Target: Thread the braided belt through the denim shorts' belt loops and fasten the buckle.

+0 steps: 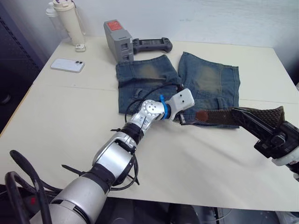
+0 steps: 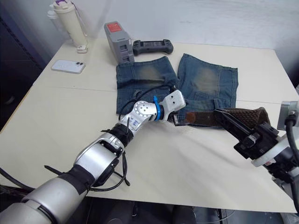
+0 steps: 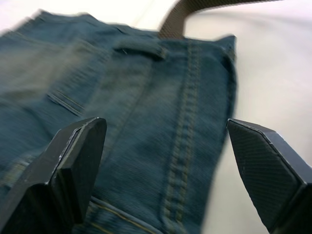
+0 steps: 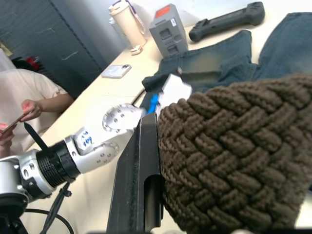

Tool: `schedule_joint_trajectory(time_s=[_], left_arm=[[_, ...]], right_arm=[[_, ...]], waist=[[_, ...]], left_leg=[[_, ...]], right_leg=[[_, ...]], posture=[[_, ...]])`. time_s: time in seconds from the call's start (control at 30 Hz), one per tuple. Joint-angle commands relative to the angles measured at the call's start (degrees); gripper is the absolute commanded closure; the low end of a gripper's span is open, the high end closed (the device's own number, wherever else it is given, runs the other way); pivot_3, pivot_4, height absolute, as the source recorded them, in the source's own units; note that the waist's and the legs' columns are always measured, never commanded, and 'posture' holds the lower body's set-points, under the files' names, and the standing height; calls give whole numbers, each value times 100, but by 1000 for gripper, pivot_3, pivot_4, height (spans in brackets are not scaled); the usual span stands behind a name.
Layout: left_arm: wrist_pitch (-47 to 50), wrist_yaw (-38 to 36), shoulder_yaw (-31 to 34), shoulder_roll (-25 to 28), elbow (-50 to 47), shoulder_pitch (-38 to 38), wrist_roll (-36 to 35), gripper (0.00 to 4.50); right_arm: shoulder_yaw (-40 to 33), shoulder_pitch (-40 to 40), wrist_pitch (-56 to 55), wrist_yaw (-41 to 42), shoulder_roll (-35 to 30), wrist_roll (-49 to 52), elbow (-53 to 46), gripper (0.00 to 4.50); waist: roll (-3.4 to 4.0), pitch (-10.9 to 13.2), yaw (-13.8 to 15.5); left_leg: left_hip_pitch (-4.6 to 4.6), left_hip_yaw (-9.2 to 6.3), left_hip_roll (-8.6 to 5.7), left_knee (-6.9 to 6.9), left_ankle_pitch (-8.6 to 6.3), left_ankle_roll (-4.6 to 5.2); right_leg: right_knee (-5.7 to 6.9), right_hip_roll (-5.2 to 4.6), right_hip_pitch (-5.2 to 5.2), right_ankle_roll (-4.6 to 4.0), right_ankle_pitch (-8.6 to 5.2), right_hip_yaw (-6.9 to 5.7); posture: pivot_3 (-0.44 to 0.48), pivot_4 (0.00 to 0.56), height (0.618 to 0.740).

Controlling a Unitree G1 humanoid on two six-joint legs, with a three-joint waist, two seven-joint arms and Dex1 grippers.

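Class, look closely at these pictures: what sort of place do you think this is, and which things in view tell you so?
Probably a robot lab or test room. A plain white table holds denim shorts beside a grey battery pack, a black handheld controller and a phone, and a seated person is nearby.

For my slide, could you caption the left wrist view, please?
Open left gripper poised over the denim shorts.
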Motion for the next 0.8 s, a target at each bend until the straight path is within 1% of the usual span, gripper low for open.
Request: schedule_joint_trajectory(time_s=[0.03,0.07,0.13,0.23,0.3,0.37,0.5,0.57,0.6,0.67,0.73,0.8], left_arm=[[-290,-42,-233,-55,216,17,589,164],[-349,-79,-368,-52,282,58,798,164],[-368,-148,-436,-81,388,124,996,164],[-371,-39,-531,-133,535,182,1309,164],[-322,86,-485,-184,601,172,1398,696],[-265,96,-385,-233,636,167,1387,1392],[-235,-108,-230,-302,617,209,1346,3302],[-177,-378,-138,-248,523,308,1275,4160],[-159,-454,-104,-233,491,337,1270,4467],[-139,-787,-99,-56,295,465,1286,4467],[-55,-1283,-105,205,-83,695,1239,4467],[187,-1758,-139,488,-671,1009,1160,4467]], right_arm=[[-249,12,-153,-55,-56,129,-168,4500],[-281,19,-156,-57,-63,152,-170,4500],[-326,28,-161,-85,-71,183,-160,4500],[-449,84,-156,-160,-56,202,-110,4500],[-577,135,-158,-194,-44,219,-73,4500],[-677,169,-166,-202,-36,251,-50,4500],[-854,234,-113,-174,-64,222,88,4500],[-886,213,-91,-155,-100,125,225,4500],[-893,206,-82,-147,-110,98,262,4500],[-871,166,-71,-125,-121,99,341,4500],[-831,126,-47,-88,-132,38,433,4500],[-819,108,-18,-74,-139,-9,526,4500]], waist=[[0,0,-1],[0,0,-1],[0,0,1],[0,-1,1],[1,-1,0],[1,-1,1],[1,-1,-1],[2,-1,-19],[2,-2,-30],[3,-2,-62],[5,-3,-107],[7,-5,-159]], left_leg=[[0,0,0,0,0,0],[0,0,0,1,0,0],[0,0,0,1,0,0],[0,-1,0,4,0,0],[4,-3,0,5,0,0],[9,-4,-1,8,-2,3],[9,-6,-1,12,-3,4],[10,-7,-1,10,-3,4],[12,-7,-1,10,-2,4],[13,-7,-1,11,-2,4],[14,-8,0,9,-2,4],[24,-5,2,6,-2,3]], right_leg=[[2,0,0,0,0,0],[2,0,0,0,0,0],[3,0,0,0,0,0],[5,0,2,0,0,0],[5,0,8,0,0,-1],[3,-1,17,0,0,-3],[1,-1,21,3,2,-3],[2,-1,21,3,2,-5],[4,-1,21,3,2,-5],[7,0,22,3,2,-5],[10,0,22,3,2,-5],[17,0,23,3,2,-4]], posture=[[0,150,740],[0,150,740],[0,150,740],[0,150,740],[0,150,740],[0,150,740],[0,150,740],[0,150,740],[0,150,740],[0,150,740],[0,150,740],[0,150,740]])
